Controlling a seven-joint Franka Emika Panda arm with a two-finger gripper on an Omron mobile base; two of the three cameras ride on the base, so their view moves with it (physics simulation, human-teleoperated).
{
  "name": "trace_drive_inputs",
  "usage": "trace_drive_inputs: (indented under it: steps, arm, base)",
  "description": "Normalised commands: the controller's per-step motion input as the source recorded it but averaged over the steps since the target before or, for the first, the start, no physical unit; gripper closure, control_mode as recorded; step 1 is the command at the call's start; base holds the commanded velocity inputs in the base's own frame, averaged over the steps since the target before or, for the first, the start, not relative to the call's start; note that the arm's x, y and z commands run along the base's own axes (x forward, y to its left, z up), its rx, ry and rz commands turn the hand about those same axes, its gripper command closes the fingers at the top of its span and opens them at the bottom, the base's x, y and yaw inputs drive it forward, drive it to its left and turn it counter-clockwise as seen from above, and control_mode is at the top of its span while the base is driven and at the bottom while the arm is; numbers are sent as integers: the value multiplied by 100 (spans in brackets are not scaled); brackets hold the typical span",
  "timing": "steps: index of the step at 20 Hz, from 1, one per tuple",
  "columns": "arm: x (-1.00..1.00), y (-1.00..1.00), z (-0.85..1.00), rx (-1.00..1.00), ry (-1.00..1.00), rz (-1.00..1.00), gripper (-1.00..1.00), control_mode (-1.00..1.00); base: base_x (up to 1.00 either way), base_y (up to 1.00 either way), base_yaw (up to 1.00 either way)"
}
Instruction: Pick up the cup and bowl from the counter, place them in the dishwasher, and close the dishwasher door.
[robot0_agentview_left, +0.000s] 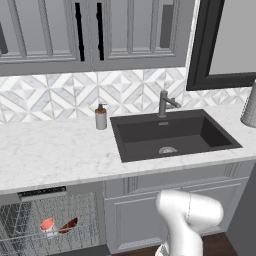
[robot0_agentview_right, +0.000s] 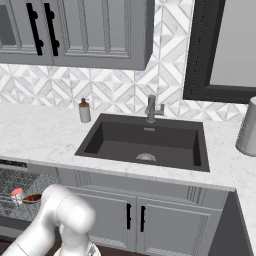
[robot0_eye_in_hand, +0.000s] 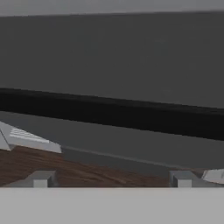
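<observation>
The gripper (robot0_eye_in_hand: 112, 179), jaws apart and empty, faces the dishwasher door (robot0_eye_in_hand: 113, 57); its black handle (robot0_eye_in_hand: 109, 114) runs lengthwise across mid-frame. Lower left, the cup (robot0_agentview_left: 47, 225) and bowl (robot0_agentview_left: 69, 225) sit tilted in the dishwasher (robot0_agentview_left: 50, 220) rack.

Grey panelled cabinets (robot0_agentview_left: 60, 30), patterned tile backsplash (robot0_agentview_left: 65, 95), black-framed window (robot0_agentview_left: 225, 45), wooden floor (robot0_eye_in_hand: 87, 173).

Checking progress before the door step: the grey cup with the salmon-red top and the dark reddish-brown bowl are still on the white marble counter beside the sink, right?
No. The grey cup with the salmon-red top and dark reddish-brown bowl sit side by side in the dishwasher's grey wire rack, not on the white marble counter. The left base view shows it.
</observation>
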Motion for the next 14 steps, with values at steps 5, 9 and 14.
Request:
trace_drive_inputs:
  steps: [5, 9, 14]
  arm:
    - [100, -6, -79, 0, -20, -2, -100, -100]
    - [69, -4, -1, 2, -44, 0, -100, -100]
    - [86, -42, 20, 12, -54, -3, -100, -100]
  base:
    - [0, 0, 0]
    - [0, 0, 0]
    - [0, 0, 0]
